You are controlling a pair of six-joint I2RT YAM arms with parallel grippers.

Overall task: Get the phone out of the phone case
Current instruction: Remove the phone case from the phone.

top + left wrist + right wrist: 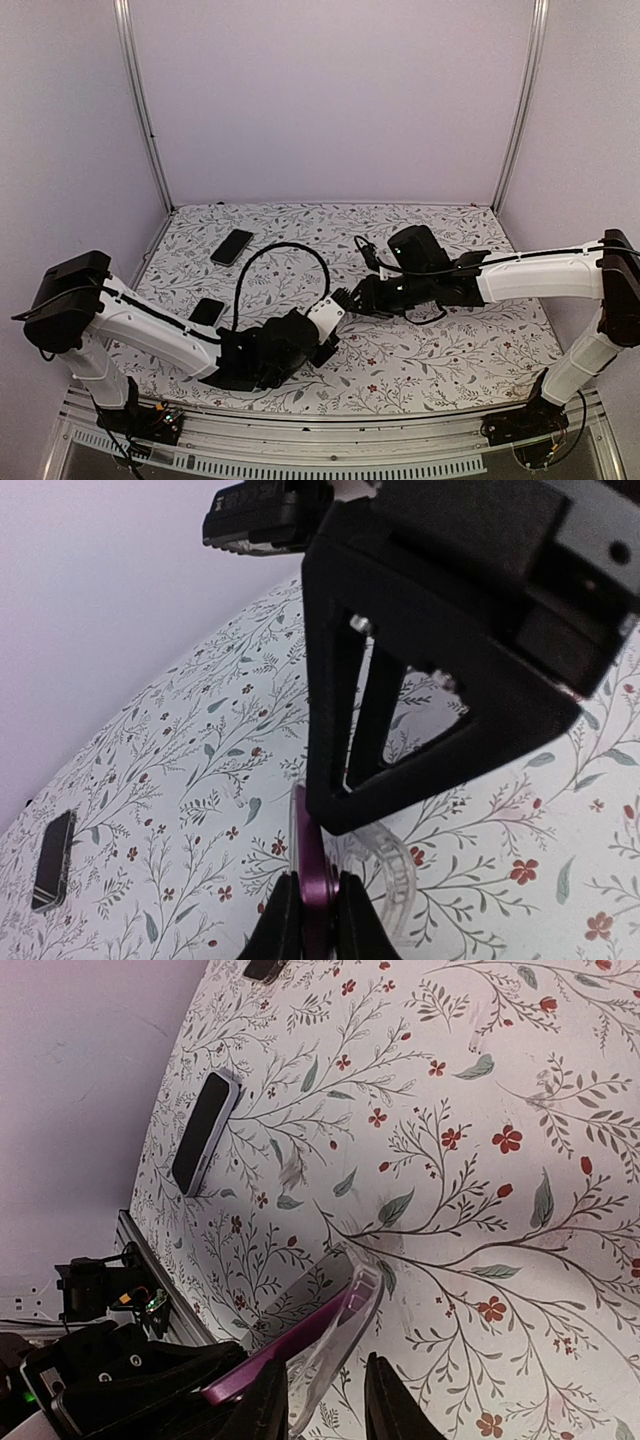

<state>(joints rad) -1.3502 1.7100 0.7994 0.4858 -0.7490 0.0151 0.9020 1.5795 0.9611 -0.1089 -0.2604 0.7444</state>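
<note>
From above we see both arms meeting over the floral-printed table cover (450, 350); the left gripper (312, 338) and the right gripper (352, 300) converge on one purple phone in a clear case lifted off the cloth. We judge it is held there so each can pull its own way. Two glossy black phones, one (232, 246) farther back than the other (207, 312), lie to the left, uninvolved.

From the left wrist, the left fingers (278, 925) are pressed together on a thin purple phone (312, 875) seen edge-on; the clear, translucent phone case (392, 870) curls away beside it.

From the right wrist, the right jaws stand spread astride the case's loose lip; cloth shows between the lip and one finger, so there is no pinch yet. The phone sits partly in the case: the far end is seated, the near end parted.
</note>
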